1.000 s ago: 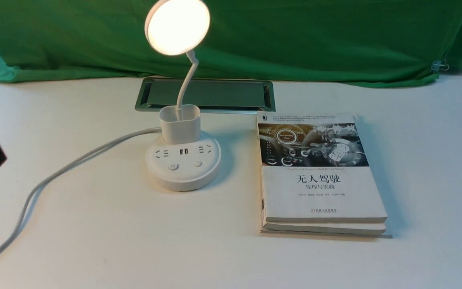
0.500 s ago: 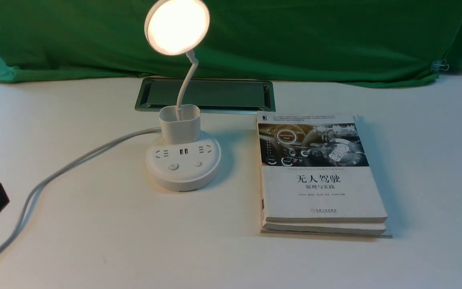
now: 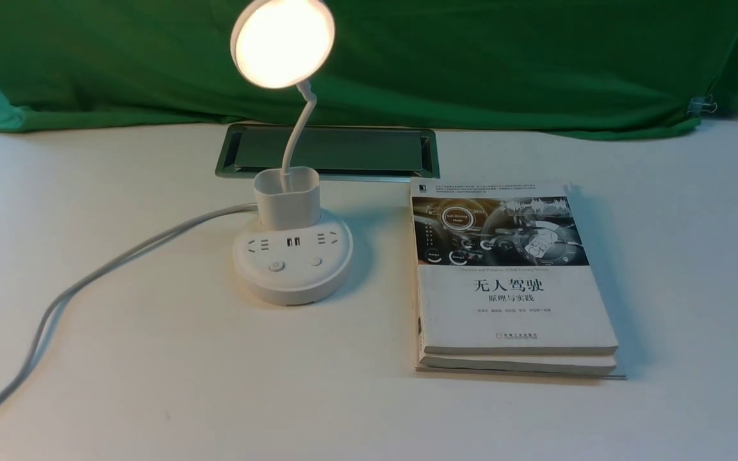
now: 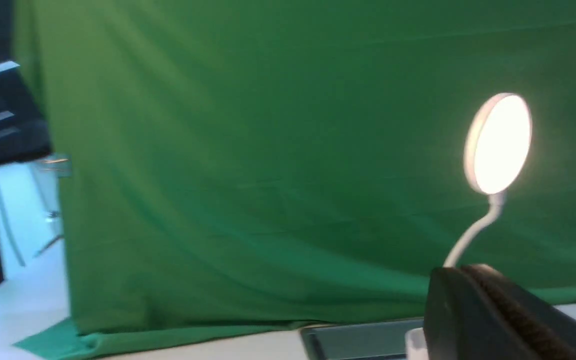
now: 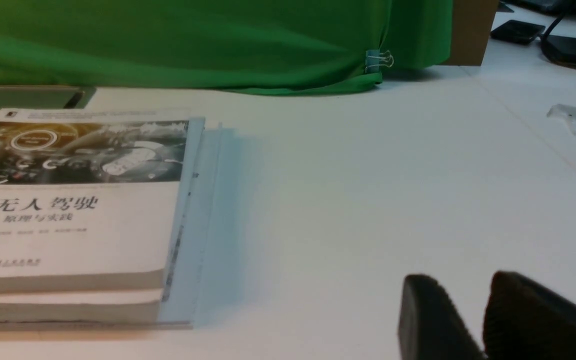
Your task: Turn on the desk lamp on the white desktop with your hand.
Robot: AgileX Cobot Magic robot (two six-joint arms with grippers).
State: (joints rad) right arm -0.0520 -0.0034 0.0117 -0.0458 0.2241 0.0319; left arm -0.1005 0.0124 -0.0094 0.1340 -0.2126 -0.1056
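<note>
A white desk lamp (image 3: 300,198) is glowing on a white table (image 3: 170,358), its round disc head (image 3: 284,43) throwing warm light while its round base (image 3: 295,275) is standing to the left of a stack of books (image 3: 515,307). The switching-on step is apparently reaching its end, with the light already burning; the next move is likely calling for nothing more than settling both arms well apart from the buttons, since a second press could be putting the lamp out.

Neither claw is appearing in the front view. In the left wrist view, the left claw (image 4: 457,272) is showing its dark fingers closed together, holding nothing visible. In the right wrist view, the right claw (image 5: 464,280) is standing slightly open, a narrow gap showing between its blurred fingertips, with nothing between them.

A thin, curving neck (image 3: 298,137) is rising from a smooth cup holder (image 3: 289,203) with rounded corners, and a smooth grey cord (image 3: 125,255) is sweeping away across the matte tabletop. Behind the lamp, a rectangular framed cable slot (image 3: 369,150) is reflecting green with a metallic sheen, and softly creased green cloth (image 3: 503,64) is forming the backdrop. The books are lying flat, their printed paper cover facing up.
</note>
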